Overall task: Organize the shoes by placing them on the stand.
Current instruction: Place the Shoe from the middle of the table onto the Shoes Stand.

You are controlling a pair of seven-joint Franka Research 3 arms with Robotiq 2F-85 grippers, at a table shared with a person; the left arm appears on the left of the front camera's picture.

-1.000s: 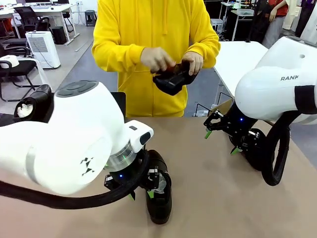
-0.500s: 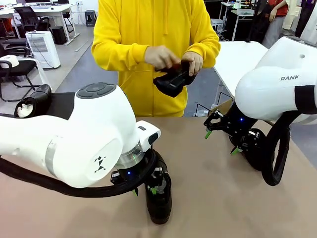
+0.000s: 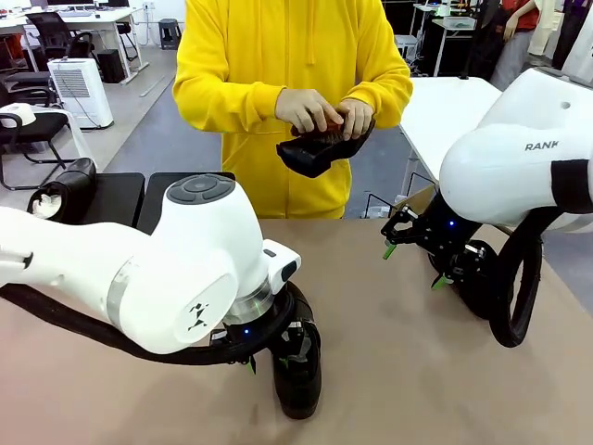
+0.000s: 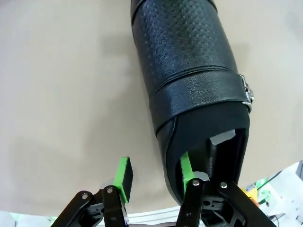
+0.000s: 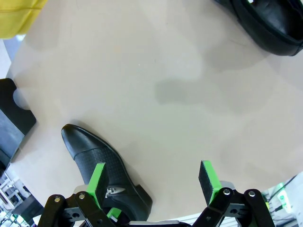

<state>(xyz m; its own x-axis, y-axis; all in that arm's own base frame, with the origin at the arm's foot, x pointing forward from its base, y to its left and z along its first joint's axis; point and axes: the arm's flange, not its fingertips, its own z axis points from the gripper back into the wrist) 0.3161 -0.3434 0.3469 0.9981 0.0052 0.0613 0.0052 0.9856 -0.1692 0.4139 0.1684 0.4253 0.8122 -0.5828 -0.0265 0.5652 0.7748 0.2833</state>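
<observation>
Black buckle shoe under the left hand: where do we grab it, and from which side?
Take the shoe by the thin side wall of its heel opening, coming from above. It stands sole-down on the table with the opening facing up, and the toe looks too broad and rounded to pinch. The left hand straddles that wall, one finger inside, jaws not yet closed.

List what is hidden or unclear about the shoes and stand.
Front view: the left arm covers most of the stand.
Front view: the person's hands cover part of the held shoe.
Left wrist view: the top edge cuts the table shoe; whether the left gripper touches it is unclear.
Right wrist view: edges cut the corner shoe.
</observation>
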